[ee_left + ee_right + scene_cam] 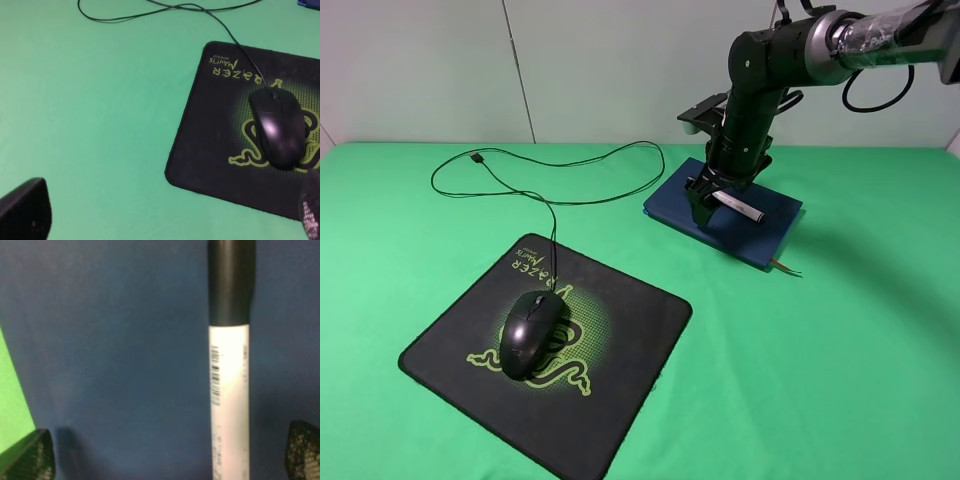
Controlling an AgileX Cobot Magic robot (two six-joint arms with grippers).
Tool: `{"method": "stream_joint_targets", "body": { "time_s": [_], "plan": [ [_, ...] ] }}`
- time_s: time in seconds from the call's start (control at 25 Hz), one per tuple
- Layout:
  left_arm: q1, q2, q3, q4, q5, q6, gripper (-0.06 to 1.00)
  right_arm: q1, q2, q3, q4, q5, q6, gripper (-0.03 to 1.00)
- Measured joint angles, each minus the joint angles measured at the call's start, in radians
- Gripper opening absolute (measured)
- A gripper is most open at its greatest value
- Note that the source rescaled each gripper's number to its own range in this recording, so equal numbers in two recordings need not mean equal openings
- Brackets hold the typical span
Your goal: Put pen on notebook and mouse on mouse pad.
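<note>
The black mouse (532, 333) (278, 128) rests on the black Razer mouse pad (620, 380) (210, 150), over the green logo. Its thin cable (570, 160) loops back across the cloth. The white pen (745, 209) (229, 390), black cap on, lies flat on the navy notebook (760, 235) (125, 340). My right gripper (713, 200) (165, 455) hovers just above it, open, the fingertips (30, 457) standing on either side of the pen without touching it. My left gripper (170, 205) is open and holds nothing, off the pad's edge; the exterior high view does not show it.
Green cloth (840, 360) covers the table. The cable's USB plug (477, 157) lies at the back left. The notebook's ribbon tail (785, 267) sticks out at its near corner. A white wall stands behind the table.
</note>
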Motion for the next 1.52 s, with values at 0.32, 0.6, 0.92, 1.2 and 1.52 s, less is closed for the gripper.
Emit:
{"method": "stream_joint_targets", "body": {
  "time_s": [0.32,0.6,0.92,1.2,1.52],
  "plan": [
    [0.000,0.000,0.000,0.000,0.000,0.000,1.00,0.000,-0.086,0.000,0.000,0.034,0.000,1.00],
    [0.000,0.000,0.000,0.000,0.000,0.000,1.00,0.000,-0.192,-0.003,-0.002,0.138,0.000,1.00],
    [0.000,0.000,0.000,0.000,0.000,0.000,1.00,0.000,-0.313,-0.003,-0.003,0.245,0.026,1.00],
    [0.000,0.000,0.000,0.000,0.000,0.000,1.00,0.000,-0.416,-0.003,-0.003,0.253,0.163,1.00],
    [0.000,0.000,0.000,0.000,0.000,0.000,1.00,0.000,-0.580,-0.003,-0.003,0.256,0.255,1.00]
  ]
}}
